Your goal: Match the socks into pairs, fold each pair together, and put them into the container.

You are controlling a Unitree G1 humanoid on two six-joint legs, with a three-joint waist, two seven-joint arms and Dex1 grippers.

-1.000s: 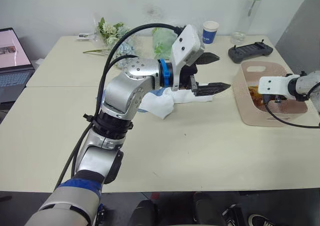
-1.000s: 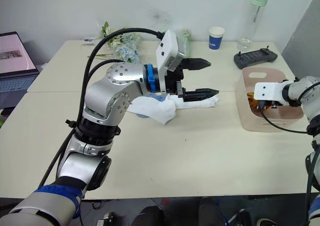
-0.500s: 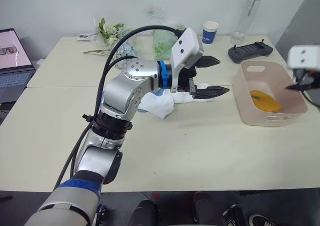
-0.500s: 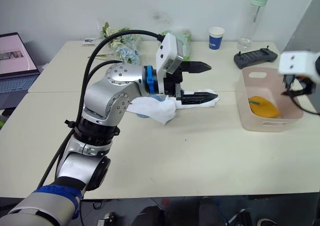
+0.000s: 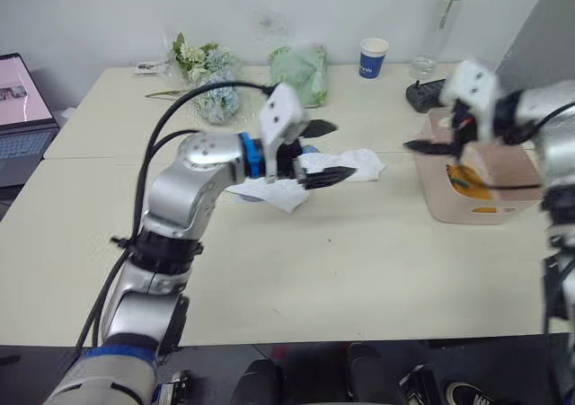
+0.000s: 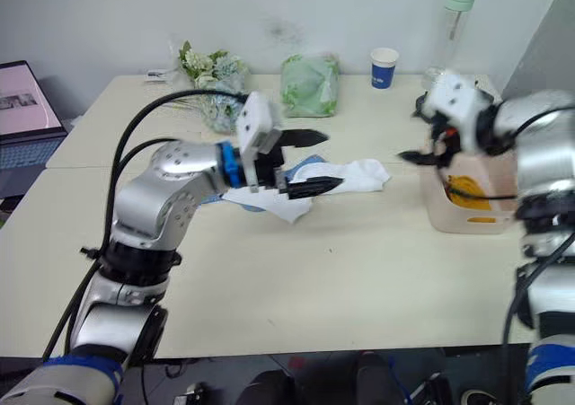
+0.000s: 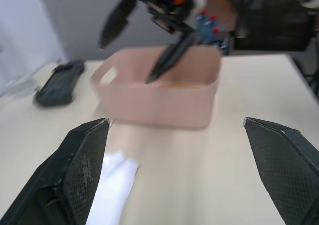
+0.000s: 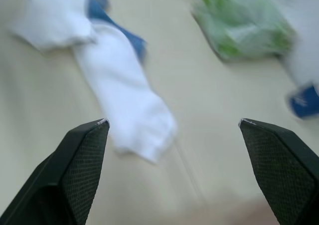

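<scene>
Both grippers, left (image 6: 305, 162) and right (image 6: 422, 145), spread empty, the left one over white socks (image 6: 355, 173) beside the container (image 6: 467, 212)

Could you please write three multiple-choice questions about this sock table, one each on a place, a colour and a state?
1. Where is the yellow sock?
A. inside the pink basin
B. beside the laptop
C. under the paper cup

2. What colour is the sock lying nearest the basin on the table?
A. red
B. white
C. black

3. How is the left gripper?
A. shut on a sock
B. shut on the cup
C. open, holding nothing

Answers: 1 A, the yellow sock lies in the pink basin. 2 B, the white sock stretches toward it. 3 C, the left gripper has its fingers apart above the socks.
</scene>
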